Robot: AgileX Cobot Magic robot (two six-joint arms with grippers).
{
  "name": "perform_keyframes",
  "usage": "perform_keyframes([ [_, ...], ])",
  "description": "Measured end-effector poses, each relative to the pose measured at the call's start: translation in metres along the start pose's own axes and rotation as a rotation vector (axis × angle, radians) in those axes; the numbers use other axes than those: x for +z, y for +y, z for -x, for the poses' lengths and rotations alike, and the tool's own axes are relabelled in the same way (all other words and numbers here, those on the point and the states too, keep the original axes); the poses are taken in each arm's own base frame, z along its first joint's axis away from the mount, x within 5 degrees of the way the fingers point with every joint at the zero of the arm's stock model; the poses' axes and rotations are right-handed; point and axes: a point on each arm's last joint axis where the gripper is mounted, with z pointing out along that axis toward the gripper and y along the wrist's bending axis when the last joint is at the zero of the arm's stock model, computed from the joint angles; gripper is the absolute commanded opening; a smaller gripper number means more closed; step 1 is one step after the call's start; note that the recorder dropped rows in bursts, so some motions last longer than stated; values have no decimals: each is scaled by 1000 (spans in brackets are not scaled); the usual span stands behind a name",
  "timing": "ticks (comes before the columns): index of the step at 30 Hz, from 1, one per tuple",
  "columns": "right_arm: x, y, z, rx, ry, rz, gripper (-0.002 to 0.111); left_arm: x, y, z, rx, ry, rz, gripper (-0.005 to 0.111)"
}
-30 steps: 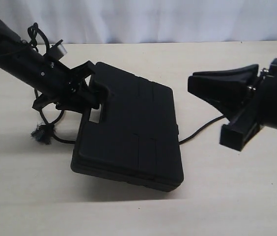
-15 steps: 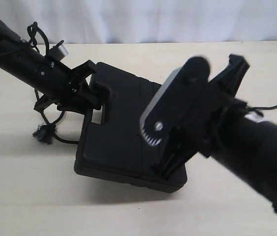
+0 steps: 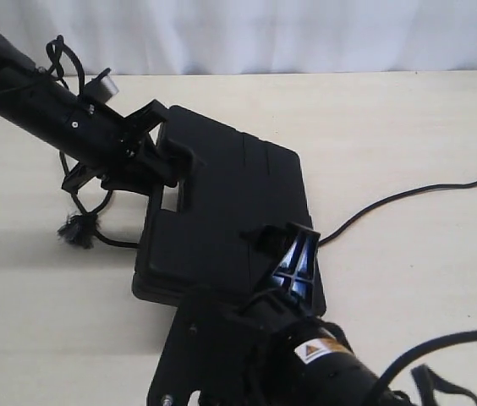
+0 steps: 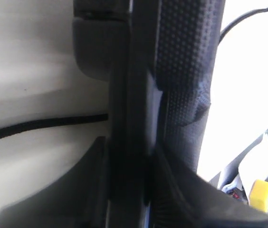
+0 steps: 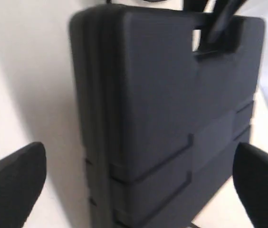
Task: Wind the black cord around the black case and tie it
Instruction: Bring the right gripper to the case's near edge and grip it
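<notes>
L gripper (image 3: 156, 161): clamped on handle end of black case (image 3: 230, 211); that end seems lifted off bench (image 3: 408, 127). R gripper (image 5: 136, 175): spread wide, empty, hovering at case's near edge. Black cord (image 3: 391, 201) passes under case, frayed end (image 3: 76, 228) beside L gripper, rest trails across bench, no turn on top yet. Risks: narrow hold on handle, so case may twist or drop; R gripper may knock case; tugging cord may drag it out from under.

Case (image 3: 230, 211) on the bench (image 3: 408, 127), left tool (image 3: 158, 156) on its handle at left, cord (image 3: 391, 199) passing beneath it from left to right, right tool (image 3: 238, 309) before its near edge.
</notes>
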Motion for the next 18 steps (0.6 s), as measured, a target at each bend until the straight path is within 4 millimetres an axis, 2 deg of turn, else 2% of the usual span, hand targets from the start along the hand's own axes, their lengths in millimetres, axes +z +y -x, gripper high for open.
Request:
perform_keyframes([
  [7, 3, 22, 2, 98, -32, -74, 100, 0, -3, -1, -15, 9, -28, 0],
  [18, 43, 49, -16, 126, -30, -311, 100, 0, -4, -1, -26, 14, -47, 0],
])
